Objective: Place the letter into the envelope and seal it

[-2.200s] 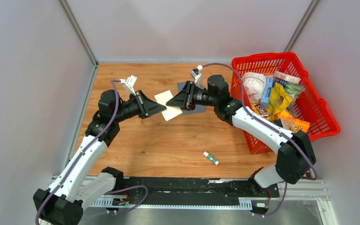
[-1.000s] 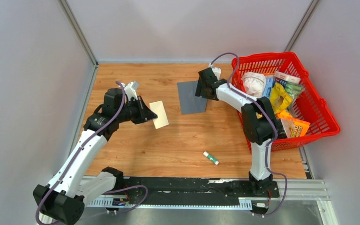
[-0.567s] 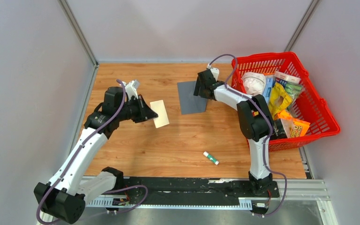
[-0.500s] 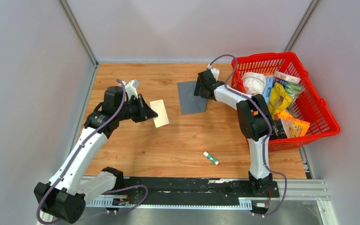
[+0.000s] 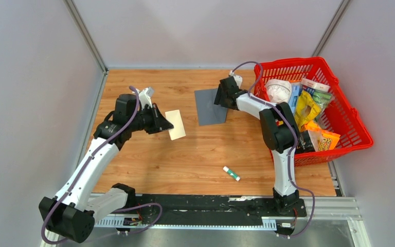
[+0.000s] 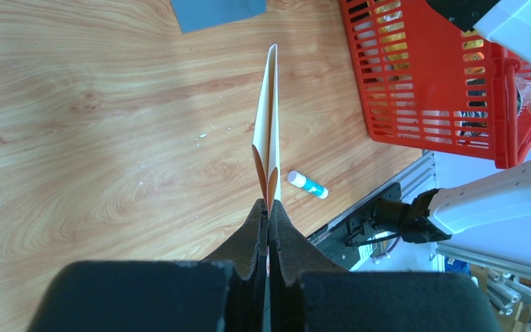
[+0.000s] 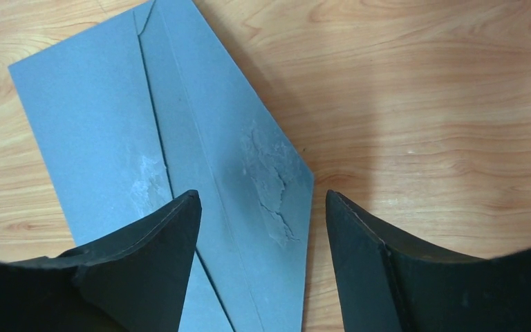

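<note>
Letter [image 5: 175, 125] now solely in clenched left claw [image 6: 268, 205].
Right claw [image 7: 257, 211], released, has shifted over envelope [image 7: 97, 117], likely to open it.

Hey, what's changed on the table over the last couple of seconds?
The right gripper drew away from the letter and swung to the right edge of the envelope, jaws open over it. The left gripper, shut on the folded letter, carried it slightly left and nearer. The envelope, glue stick and basket stayed put.
</note>
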You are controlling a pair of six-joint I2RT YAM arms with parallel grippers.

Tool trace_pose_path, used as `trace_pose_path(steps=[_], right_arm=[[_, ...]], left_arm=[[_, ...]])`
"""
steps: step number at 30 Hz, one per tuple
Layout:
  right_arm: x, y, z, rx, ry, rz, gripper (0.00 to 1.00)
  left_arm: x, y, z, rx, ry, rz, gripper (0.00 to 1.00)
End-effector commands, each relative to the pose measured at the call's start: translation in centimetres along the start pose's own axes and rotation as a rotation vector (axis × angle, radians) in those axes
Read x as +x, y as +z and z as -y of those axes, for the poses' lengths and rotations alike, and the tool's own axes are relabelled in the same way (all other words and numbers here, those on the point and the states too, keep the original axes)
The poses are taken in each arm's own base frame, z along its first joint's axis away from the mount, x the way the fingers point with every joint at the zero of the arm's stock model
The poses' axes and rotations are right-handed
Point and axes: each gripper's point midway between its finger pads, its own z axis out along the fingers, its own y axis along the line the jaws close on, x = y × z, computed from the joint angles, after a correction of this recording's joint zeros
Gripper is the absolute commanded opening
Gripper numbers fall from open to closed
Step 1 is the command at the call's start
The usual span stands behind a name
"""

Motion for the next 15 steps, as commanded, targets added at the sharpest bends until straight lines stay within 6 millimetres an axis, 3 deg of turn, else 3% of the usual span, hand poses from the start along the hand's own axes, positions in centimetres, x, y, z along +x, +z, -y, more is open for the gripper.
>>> trace_pose_path(steps=[1, 8, 15], right_arm=[[-0.81, 0.36, -1.05, -0.058, 0.044, 0.030, 0.69], [-0.54, 0.97, -0.96, -0.066, 0.067, 0.014, 0.64], [-0.06, 1.24, -0.64, -0.061, 0.072, -0.004, 0.42]], left_arm=[[-1.67, -0.57, 1.32, 0.038, 0.042, 0.044, 0.00], [-1.73, -0.89, 1.33, 0.031, 0.048, 0.047, 0.00], [-1.74, -0.72, 1.23, 0.028, 0.045, 0.041, 0.00]])
